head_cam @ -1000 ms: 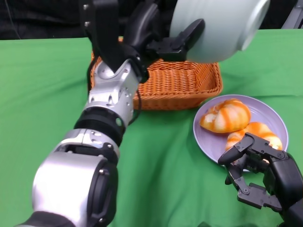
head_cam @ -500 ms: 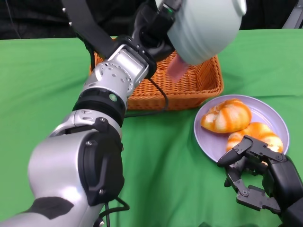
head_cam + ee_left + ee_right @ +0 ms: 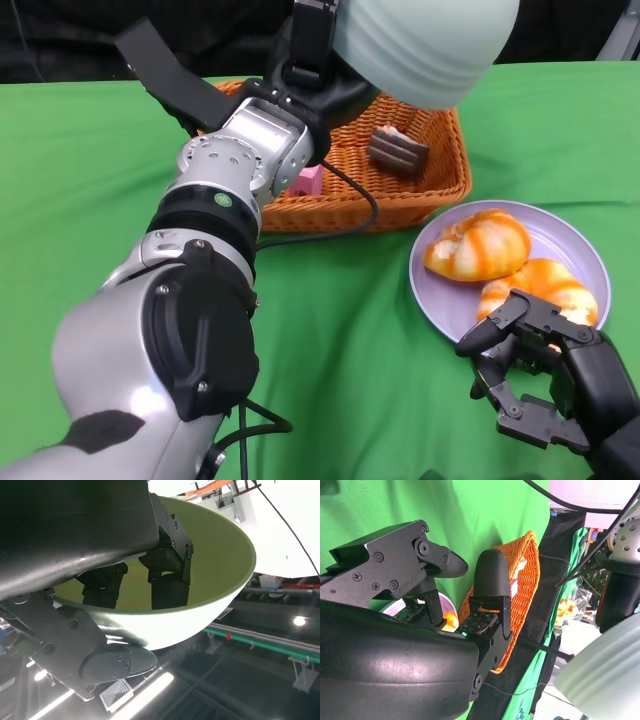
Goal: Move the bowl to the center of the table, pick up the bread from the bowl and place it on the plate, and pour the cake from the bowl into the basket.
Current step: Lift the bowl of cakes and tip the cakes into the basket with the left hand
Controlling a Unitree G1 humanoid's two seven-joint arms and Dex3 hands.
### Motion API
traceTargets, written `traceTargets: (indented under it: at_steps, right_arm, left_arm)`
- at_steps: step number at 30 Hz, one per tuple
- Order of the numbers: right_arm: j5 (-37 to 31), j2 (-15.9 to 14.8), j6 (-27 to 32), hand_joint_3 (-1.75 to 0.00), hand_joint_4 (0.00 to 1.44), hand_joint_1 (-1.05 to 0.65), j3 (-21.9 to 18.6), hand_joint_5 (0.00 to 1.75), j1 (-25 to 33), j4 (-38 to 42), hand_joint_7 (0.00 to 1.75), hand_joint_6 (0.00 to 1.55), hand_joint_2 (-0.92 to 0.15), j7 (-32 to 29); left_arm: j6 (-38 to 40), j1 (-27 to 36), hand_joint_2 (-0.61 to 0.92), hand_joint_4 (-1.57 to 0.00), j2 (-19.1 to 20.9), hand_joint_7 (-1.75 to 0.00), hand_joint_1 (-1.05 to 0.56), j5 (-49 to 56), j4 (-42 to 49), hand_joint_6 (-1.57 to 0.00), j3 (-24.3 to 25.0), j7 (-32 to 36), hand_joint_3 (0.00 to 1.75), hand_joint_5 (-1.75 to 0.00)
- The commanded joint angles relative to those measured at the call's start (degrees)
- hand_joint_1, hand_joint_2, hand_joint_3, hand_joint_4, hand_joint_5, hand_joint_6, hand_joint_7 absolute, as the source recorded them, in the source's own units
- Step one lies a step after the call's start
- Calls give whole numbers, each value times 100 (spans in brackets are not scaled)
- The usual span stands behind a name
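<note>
My left hand (image 3: 315, 55) grips the rim of the pale green bowl (image 3: 425, 45), held upturned above the orange wicker basket (image 3: 420, 195). The left wrist view shows the bowl's inside (image 3: 210, 555) empty, with my fingers (image 3: 167, 550) inside the rim. A brown cake piece (image 3: 397, 150) and a pink cake piece (image 3: 307, 181) lie in the basket. Two orange-striped bread rolls (image 3: 478, 245) (image 3: 545, 280) sit on the lilac plate (image 3: 440, 300). My right hand (image 3: 545, 375) hovers low at the plate's near edge, fingers apart, holding nothing.
Green cloth (image 3: 90, 180) covers the table. A black cable (image 3: 340, 225) runs from my left forearm (image 3: 215, 210) over the basket's front rim. The right wrist view shows the basket (image 3: 530, 580) on edge and the bowl (image 3: 605, 670) beyond my fingers.
My left hand has tipped the bowl fully over. The cake pieces have dropped out of it and now lie in the basket. The right hand has barely moved.
</note>
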Motion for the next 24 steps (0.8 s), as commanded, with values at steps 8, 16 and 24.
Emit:
traceTargets:
  at_steps: [8,16,24]
  right_arm:
    - [37,-38,117,-79,71,-5,-12,155,23,-66,125,67,-71,-21]
    - [41,-37,82,-78,71,-5,-9,155,-3,-19,126,67,-71,-25]
    - [37,-38,155,-79,71,-6,0,154,2,-73,126,67,-70,-29]
  left_arm:
    - [105,-113,88,-96,96,-175,-31,103,-36,-78,-74,-183,53,-175]
    - [-214,-100,71,-89,282,-175,-27,885,-234,-72,-973,-980,89,-175]
    - [-761,-69,48,-89,649,-175,-21,1528,-495,-71,-1648,-1808,130,-175]
